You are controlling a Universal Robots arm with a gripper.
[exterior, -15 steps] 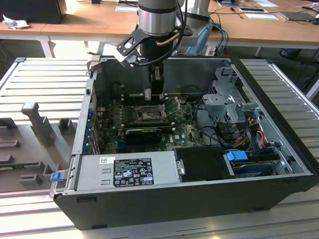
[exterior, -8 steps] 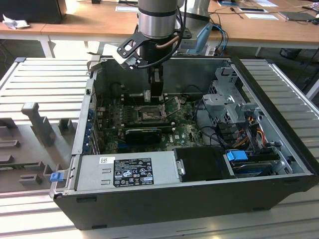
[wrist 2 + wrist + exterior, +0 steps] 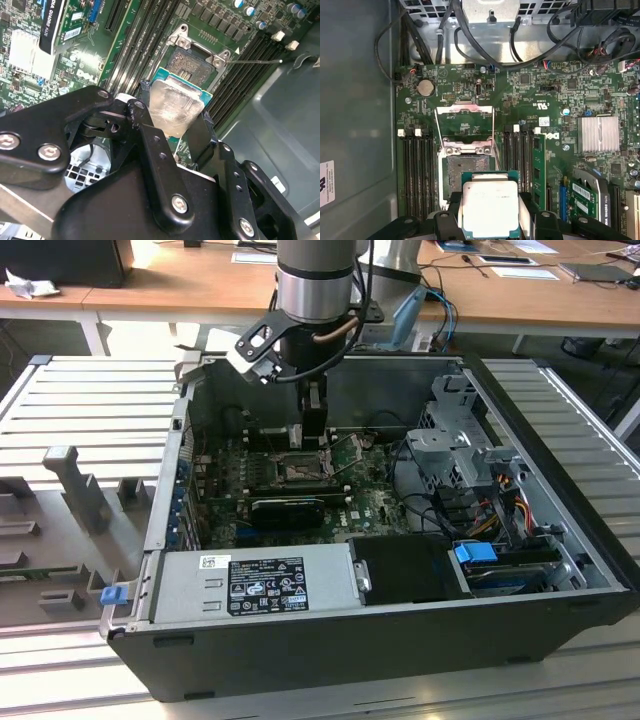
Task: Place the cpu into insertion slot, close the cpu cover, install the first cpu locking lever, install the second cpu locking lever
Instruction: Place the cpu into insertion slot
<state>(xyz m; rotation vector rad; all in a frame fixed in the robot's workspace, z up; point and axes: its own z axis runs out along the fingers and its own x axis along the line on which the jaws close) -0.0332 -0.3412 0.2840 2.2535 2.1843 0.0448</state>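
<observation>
My gripper (image 3: 490, 220) is shut on the cpu (image 3: 490, 202), a silver-topped square chip on a green base, held by its two opposite edges between black fingers (image 3: 200, 132). The chip (image 3: 176, 107) hangs flat a little above the motherboard, beside the insertion slot (image 3: 467, 167) and overlapping one edge of it. The slot's dark pin field (image 3: 192, 62) is bare. The cpu cover (image 3: 464, 108) stands hinged open on the side of the slot away from the chip. A thin wire lever (image 3: 494, 135) runs along its side. In the exterior view the gripper (image 3: 315, 435) reaches down into the open case over the slot (image 3: 298, 472).
Black memory slots (image 3: 415, 170) flank the socket on both sides. A long black expansion card (image 3: 287, 508), a finned heat sink (image 3: 597, 134), the power supply (image 3: 265, 585), a drive cage (image 3: 455, 440) and loose cables (image 3: 485, 50) crowd the case around it.
</observation>
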